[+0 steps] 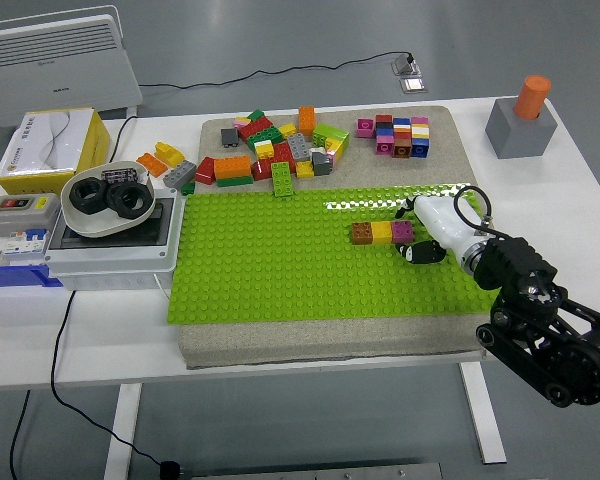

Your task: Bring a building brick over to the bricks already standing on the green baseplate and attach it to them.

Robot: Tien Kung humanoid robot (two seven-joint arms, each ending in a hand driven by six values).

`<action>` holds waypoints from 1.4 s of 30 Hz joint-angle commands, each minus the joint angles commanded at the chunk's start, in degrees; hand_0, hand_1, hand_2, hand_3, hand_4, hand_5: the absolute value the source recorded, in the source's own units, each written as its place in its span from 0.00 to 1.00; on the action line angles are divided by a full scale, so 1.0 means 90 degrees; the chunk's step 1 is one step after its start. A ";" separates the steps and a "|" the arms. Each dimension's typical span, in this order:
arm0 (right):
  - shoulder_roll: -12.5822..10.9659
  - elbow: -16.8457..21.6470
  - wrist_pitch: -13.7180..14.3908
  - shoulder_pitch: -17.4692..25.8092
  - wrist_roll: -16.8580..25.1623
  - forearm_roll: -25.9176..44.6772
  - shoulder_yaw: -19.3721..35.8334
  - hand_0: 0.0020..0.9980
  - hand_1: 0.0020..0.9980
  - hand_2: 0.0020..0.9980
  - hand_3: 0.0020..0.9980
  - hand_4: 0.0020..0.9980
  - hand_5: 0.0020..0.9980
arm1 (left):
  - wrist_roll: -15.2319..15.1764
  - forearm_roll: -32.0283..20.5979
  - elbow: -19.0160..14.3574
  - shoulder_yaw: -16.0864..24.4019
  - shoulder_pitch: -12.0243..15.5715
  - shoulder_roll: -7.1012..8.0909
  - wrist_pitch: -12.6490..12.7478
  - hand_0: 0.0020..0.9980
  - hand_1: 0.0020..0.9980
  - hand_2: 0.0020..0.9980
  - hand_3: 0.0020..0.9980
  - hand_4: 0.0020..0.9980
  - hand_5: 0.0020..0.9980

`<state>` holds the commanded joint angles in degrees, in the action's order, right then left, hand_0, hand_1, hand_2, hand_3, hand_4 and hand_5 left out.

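A row of three joined bricks, brown (361,233), yellow (382,232) and magenta (404,231), stands on the green baseplate (280,270) at its right middle. My right hand (423,238), white with dark fingertips, lies just right of the magenta brick, low over the plate. Its fingers are curled; I see no brick in them. A heap of loose bricks (275,150) lies behind the plate, with a neat block of small cubes (395,135) to its right. The left arm is out of view.
A grey box with black rings in a white bowl (107,200) stands left of the plate. A yellow carton (50,150) and a switch box (20,210) sit at far left. A grey block with an orange cylinder (525,120) stands at the back right.
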<state>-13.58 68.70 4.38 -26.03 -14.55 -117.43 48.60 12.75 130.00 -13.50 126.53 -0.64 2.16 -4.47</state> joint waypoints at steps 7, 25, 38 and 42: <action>-0.0090 0.0979 0.1015 0.0883 0.0928 0.1176 0.0865 0.74 0.77 0.79 0.66 0.75 0.24 | -0.0001 0.0000 -0.0004 0.0004 0.0023 0.0005 0.0020 0.67 0.48 0.57 0.64 0.65 0.92; -0.0545 0.3093 -0.0003 0.1037 -0.0599 -0.0356 0.1124 0.37 0.20 0.25 0.66 0.73 0.39 | 0.0003 0.0000 0.0003 -0.0067 0.0023 0.0044 0.0005 0.67 0.49 0.57 0.64 0.65 0.92; -0.0132 0.2317 -0.2368 -0.0025 -0.2492 0.0375 0.0198 0.17 0.09 0.21 0.74 0.60 0.48 | -0.0046 0.0000 -0.0022 -0.0065 0.0025 0.0024 0.0001 0.67 0.48 0.57 0.64 0.65 0.91; 0.0059 0.1791 -0.2666 -0.0249 -0.2492 0.0317 -0.0033 0.16 0.07 0.19 0.73 0.59 0.48 | -0.0061 0.0000 -0.0029 -0.0078 0.0012 0.0030 0.0004 0.67 0.48 0.57 0.63 0.65 0.91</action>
<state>-13.05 84.82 -19.62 -28.27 -36.98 -114.58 48.30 12.20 130.00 -13.76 125.83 -0.53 2.44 -4.44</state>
